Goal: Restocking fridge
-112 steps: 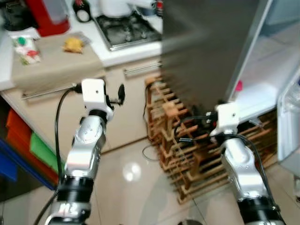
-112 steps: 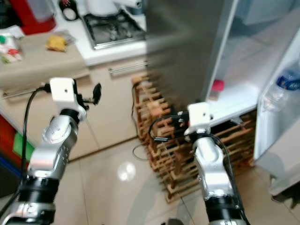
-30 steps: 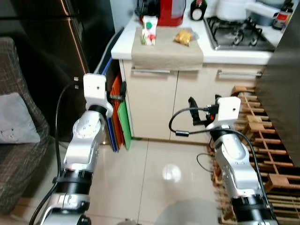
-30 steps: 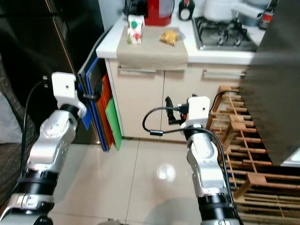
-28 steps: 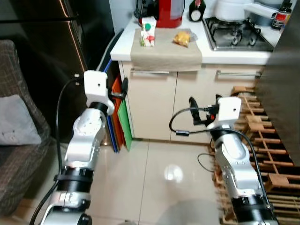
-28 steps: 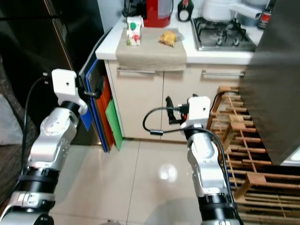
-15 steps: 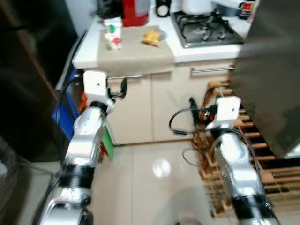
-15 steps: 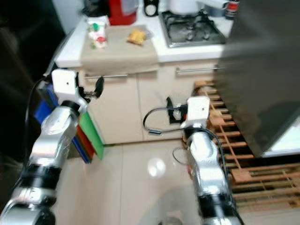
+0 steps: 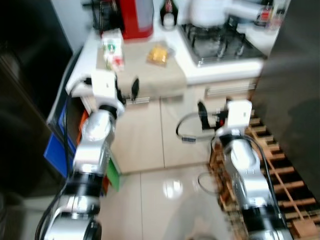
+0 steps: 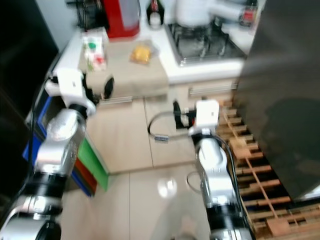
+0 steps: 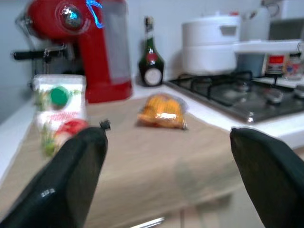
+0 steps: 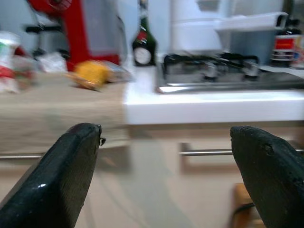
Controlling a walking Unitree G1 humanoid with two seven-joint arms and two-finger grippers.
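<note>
A white carton with green and red print stands on a beige cloth on the kitchen counter, and a yellow packet lies to its right. My left gripper is raised in front of the counter edge, open and empty. In the left wrist view the carton and the packet lie a short way beyond its wide-apart fingers. My right gripper hangs open and empty in front of the cabinet doors, lower and to the right. The fridge's grey side stands at the right.
A red coffee machine, a dark bottle, a white pot and a gas hob line the back of the counter. A wooden wine rack stands on the floor at the right. Blue, orange and green boards lean at the left.
The camera has swung and drawn closer to the counter, so the carton and packet look larger. Both arms stay raised with their fingers open, the left now above counter-edge height.
</note>
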